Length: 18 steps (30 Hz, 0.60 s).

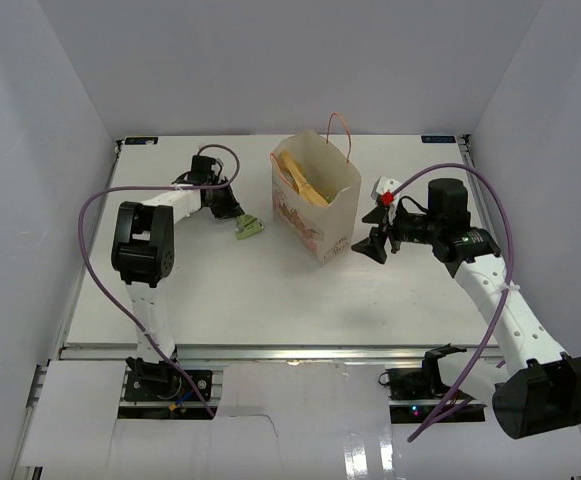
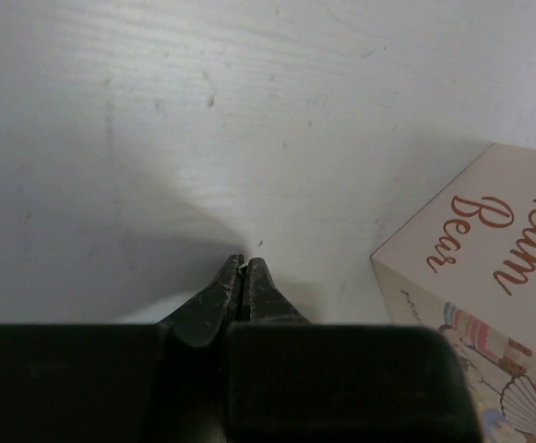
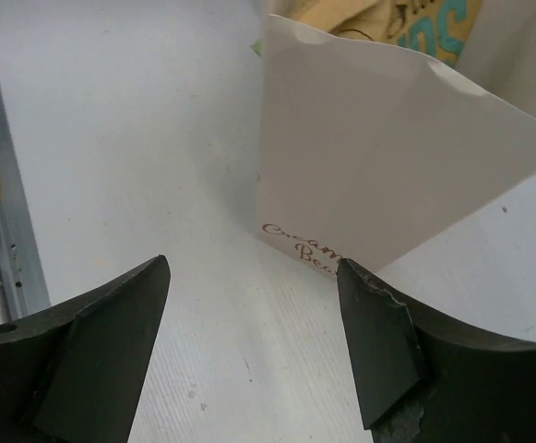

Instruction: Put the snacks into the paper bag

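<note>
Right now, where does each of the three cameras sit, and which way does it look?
Top: above and behind the robot, looking down on the table; left arm and right arm show.
Left wrist: on the left arm, looking along its shut left gripper at the table.
Right wrist: on the right arm, looking past its open right gripper at the paper bag.
Shared: all see the bag.
</note>
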Each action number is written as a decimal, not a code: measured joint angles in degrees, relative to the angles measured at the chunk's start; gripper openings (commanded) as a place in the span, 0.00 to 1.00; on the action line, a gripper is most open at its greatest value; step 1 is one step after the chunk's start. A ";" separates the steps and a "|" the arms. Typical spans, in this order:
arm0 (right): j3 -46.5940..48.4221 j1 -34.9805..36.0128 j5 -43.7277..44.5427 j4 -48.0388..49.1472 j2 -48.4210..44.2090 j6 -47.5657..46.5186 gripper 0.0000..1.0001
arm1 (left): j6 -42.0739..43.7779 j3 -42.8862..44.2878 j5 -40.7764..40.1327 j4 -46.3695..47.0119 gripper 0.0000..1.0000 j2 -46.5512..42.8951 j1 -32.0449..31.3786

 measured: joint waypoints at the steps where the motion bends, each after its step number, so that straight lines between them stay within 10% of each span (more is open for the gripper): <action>1: 0.00 -0.09 -1.70 -0.85 -0.09 -1.25 0.79 | 0.15 -0.83 -0.17 -0.37 0.04 -0.83 0.00; 9: -0.09 3.82 -13.03 -12.26 -0.35 -13.07 0.70 | 1.03 -15.52 -0.33 0.63 0.00 -17.27 0.00; 18: -2.49 21.70 -0.37 -5.60 1.97 -2.10 0.68 | -10.73 -48.92 11.87 14.53 0.00 -52.89 -1.42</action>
